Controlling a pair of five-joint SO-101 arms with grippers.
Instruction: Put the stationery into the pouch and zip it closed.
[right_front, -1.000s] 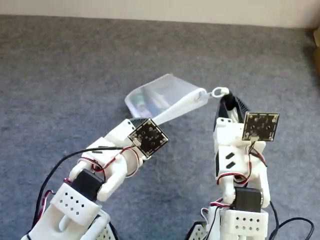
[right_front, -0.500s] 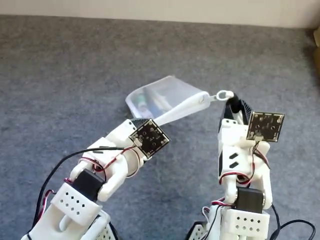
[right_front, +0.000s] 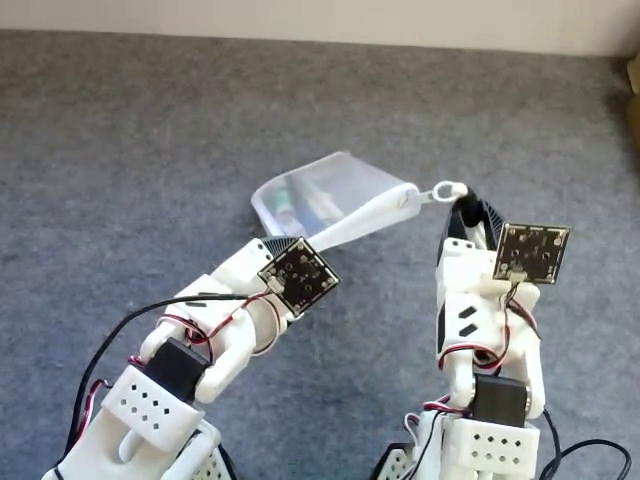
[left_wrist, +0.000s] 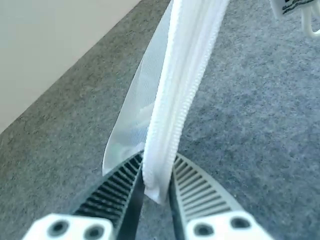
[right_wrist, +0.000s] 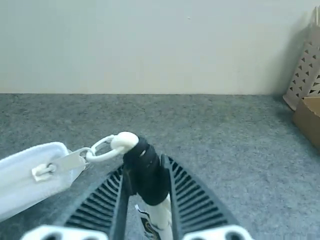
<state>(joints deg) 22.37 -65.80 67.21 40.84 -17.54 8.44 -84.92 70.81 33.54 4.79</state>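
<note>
Grey carpet (right_front: 150, 130); pouch (right_front: 335, 195) in left gripper (left_wrist: 156, 167)

Pouch (right_front: 325, 195): translucent white, stretched lengthwise, zip edge raised above the grey surface.
Zip (left_wrist: 175, 90): white, closed along its visible length.
Zip pull (right_front: 445, 189): white ring, at the pouch's right end.
Stationery (right_front: 300, 205): inside, dimly visible.

Support surface: grey short-pile carpet (right_front: 150, 120), bounded by pale wall (right_wrist: 150, 40) at far edge. Far-R corner: brown cardboard box (right_wrist: 309, 120) w/ beige perforated panel (right_wrist: 304, 75) just beside. Mid-surface, translucent white zip pouch (right_front: 325, 195): carpet contact not determinable.
</note>
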